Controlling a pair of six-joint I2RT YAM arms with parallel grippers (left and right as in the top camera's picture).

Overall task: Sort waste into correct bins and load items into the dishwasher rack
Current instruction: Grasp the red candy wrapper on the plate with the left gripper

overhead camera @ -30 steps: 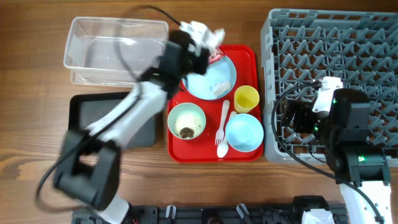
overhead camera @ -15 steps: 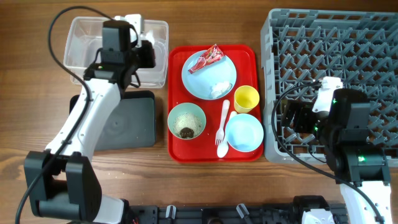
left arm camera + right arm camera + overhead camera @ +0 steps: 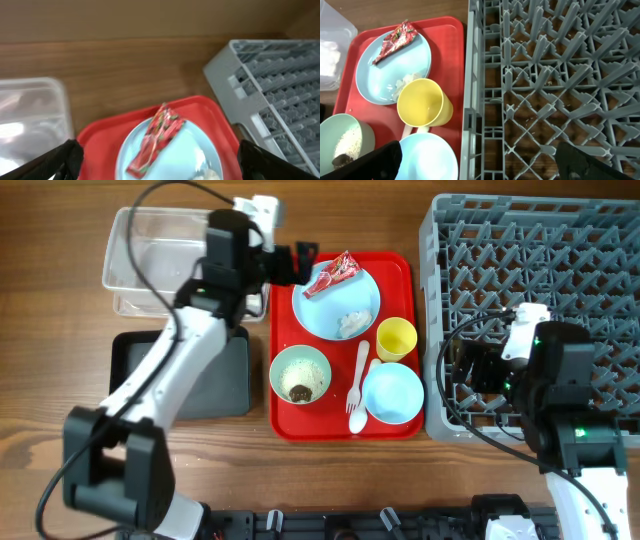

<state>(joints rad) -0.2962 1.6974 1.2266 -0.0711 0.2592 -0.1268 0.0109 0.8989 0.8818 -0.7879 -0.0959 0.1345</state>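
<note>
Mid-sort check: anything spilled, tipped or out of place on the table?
Nothing stands out. The red wrapper lies on the light blue plate, its tip past the rim; the yellow cup stands upright on the red tray.

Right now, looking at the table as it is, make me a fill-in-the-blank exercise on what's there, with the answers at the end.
1. The crumpled wrapper on the light blue plate is ____.
2. The mint green bowl holds white grains and a ____ lump.
3. The small cup beside the light blue bowl is ____.
4. The left gripper, beside the wrapper, has its jaws ____.
Missing words: red; brown; yellow; open.
</note>
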